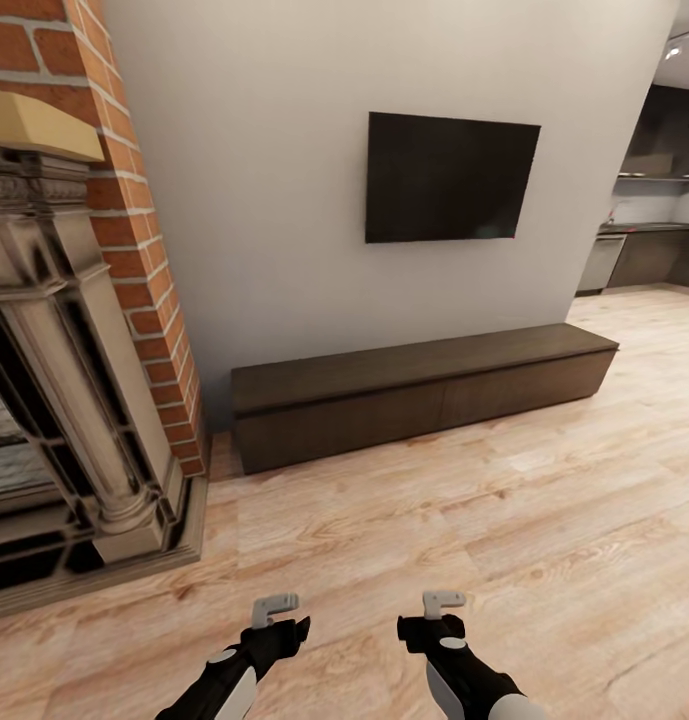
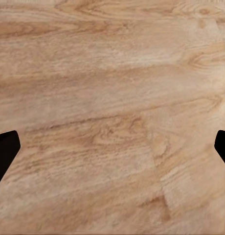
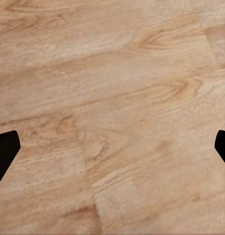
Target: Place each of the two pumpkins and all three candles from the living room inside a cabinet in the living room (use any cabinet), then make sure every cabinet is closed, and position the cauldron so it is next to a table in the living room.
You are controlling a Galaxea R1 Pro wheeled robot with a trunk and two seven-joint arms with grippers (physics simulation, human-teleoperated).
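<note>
The cabinet (image 1: 424,395), a long, low, dark brown unit, stands on the floor against the pale grey wall (image 1: 274,200), its flat drawer fronts all flush and shut and its top bare. A black television (image 1: 449,177) hangs on the wall above it, over the cabinet's middle. Just beside the cabinet's left end rises a red brick chimney column (image 1: 134,220) with an ornate grey stone fireplace (image 1: 64,400) in front of it, its base resting on the light wood plank floor (image 1: 434,520). Past the cabinet's right end, well apart, grey kitchen cabinets (image 1: 644,255) show in the far room. The left hand (image 1: 274,607) and right hand (image 1: 442,602) hang low at the near edge of the head view, over bare floor and well apart from the cabinet. In each wrist view the two dark fingertips (image 2: 4,152) (image 3: 4,152) sit at opposite edges with only floor planks between them, so both hands are spread wide and hold nothing.
</note>
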